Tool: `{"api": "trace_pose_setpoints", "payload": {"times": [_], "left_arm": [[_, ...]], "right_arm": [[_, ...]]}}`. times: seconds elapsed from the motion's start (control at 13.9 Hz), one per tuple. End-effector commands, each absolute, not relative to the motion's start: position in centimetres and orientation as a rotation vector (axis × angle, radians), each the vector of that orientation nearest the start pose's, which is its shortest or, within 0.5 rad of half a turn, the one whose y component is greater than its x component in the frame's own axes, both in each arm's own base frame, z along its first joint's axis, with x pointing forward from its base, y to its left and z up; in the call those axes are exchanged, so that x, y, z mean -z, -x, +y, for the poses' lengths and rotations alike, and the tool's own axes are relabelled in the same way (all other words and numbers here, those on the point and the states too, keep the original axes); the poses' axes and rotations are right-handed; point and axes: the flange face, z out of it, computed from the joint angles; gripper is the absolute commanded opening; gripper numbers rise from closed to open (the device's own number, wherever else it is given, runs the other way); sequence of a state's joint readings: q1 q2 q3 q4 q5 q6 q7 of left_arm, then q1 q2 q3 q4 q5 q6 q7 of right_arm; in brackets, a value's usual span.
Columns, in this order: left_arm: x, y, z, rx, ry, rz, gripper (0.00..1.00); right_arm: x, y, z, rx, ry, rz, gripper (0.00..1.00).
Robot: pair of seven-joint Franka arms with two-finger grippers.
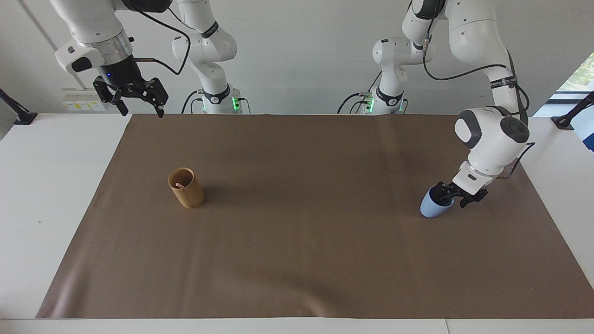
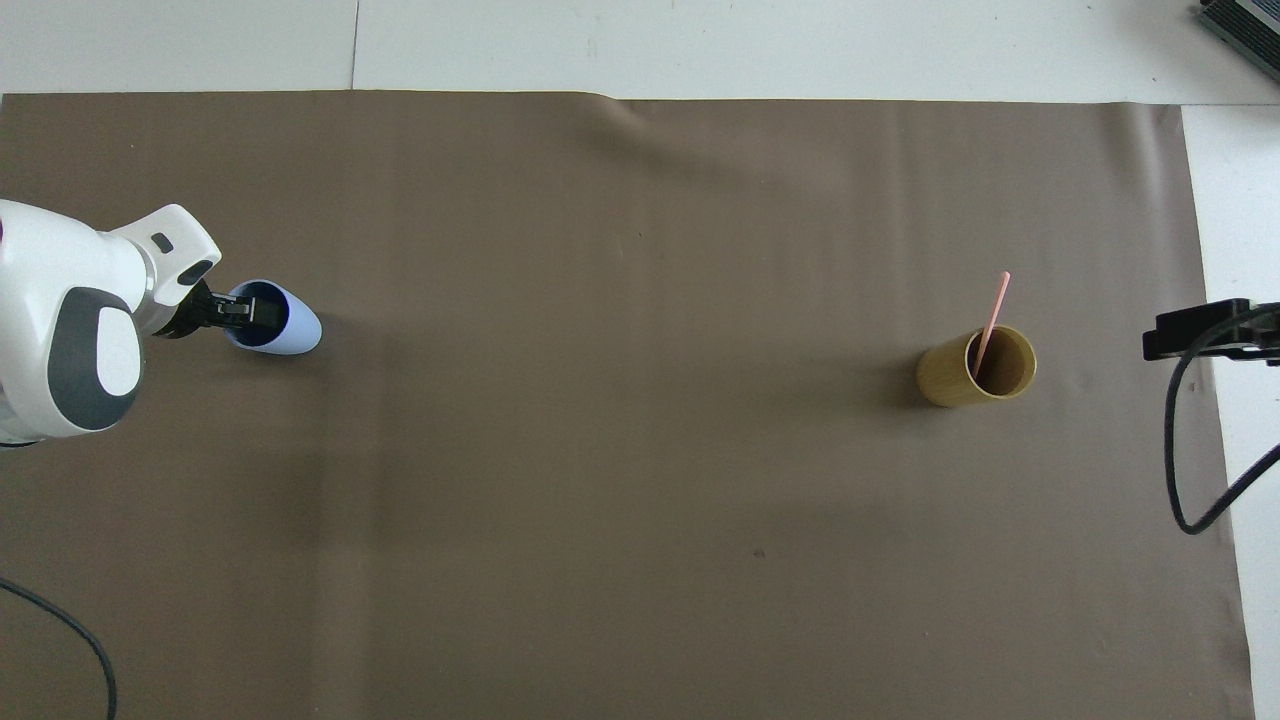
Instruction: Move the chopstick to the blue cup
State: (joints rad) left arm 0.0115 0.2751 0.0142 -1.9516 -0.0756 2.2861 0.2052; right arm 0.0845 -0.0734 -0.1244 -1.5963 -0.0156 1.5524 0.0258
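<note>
The blue cup [image 1: 430, 208] [image 2: 300, 330] stands on the brown mat at the left arm's end of the table. My left gripper [image 1: 452, 199] [image 2: 245, 312] is down at its rim, one finger inside the cup and the other outside, with the jaws still apart around the wall. A single pale pink chopstick [image 2: 993, 312] [image 1: 179, 185] leans in the tan cylindrical cup [image 1: 186, 189] [image 2: 975, 368] at the right arm's end. My right gripper [image 1: 135, 96] [image 2: 1200, 333] waits open, raised over the mat's edge by its own base.
The brown mat [image 1: 297, 260] covers most of the white table [image 1: 46, 195]. A black cable [image 2: 1185, 470] hangs from the right arm over the mat's edge.
</note>
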Motion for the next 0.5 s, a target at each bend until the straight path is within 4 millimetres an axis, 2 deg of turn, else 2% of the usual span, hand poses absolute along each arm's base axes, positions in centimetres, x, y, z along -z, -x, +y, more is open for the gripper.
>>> {"api": "trace_pose_setpoints", "payload": {"times": [0.0,0.22,0.43], "left_arm": [[-34.6,-61.0,1.5,0.127,3.193,0.228,0.0],[-34.7,-60.8,0.8,0.088,3.198,0.24,0.0],[-36.6,-60.5,-1.1,0.088,3.2,0.266,0.0]], "right_arm": [[-65.4,-52.7,-2.8,0.06,3.126,0.083,1.0],[-65.4,-52.7,-2.8,0.059,3.126,0.083,1.0],[-65.4,-52.7,-2.8,0.059,3.126,0.083,1.0]]}}
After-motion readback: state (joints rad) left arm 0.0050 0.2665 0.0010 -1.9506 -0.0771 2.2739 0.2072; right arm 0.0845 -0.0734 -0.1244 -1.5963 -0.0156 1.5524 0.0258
